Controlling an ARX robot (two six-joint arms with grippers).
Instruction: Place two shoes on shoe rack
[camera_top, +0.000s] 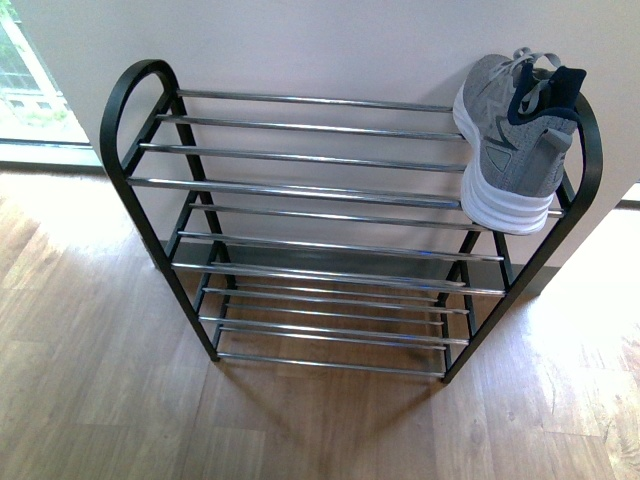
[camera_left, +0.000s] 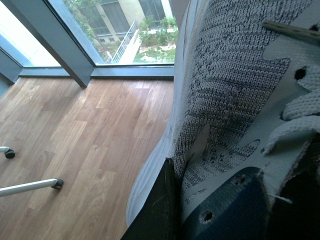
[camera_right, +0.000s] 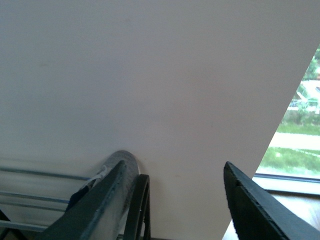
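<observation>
**Rack** (camera_top: 300, 193): tall, with black arched side frames and chrome bars in several tiers. It stands on the wood floor (camera_top: 100, 400) with its far side against a pale wall (camera_top: 350, 50). No arm shows in the front view.

**Racked shoe** (camera_top: 515, 140): grey knit sneaker with a thick white sole and navy lining. It sits on the top tier at the far-right end, just inside the right frame. It is upright on its sole, heel facing near and overhanging the nearest top bar.

**Held shoe** (camera_left: 230, 85): the matching sneaker, seen only in the left wrist view, where it fills the right half of the frame. The knit upper, laces and navy tongue sit close to the camera, and the floor lies well below.

**Left gripper** (camera_left: 215, 215): clamped on the held shoe. One dark finger (camera_left: 159, 210) lies flat against the shoe's outer side; the other finger cannot be made out clearly.

**Right gripper** (camera_right: 174, 167): fingers spread wide with nothing between them. It faces the wall, just right of the rack's right frame and the racked shoe.

**Surroundings**: a floor-length window (camera_left: 125, 30) and a white caster leg (camera_left: 30, 186) on the floor.
</observation>
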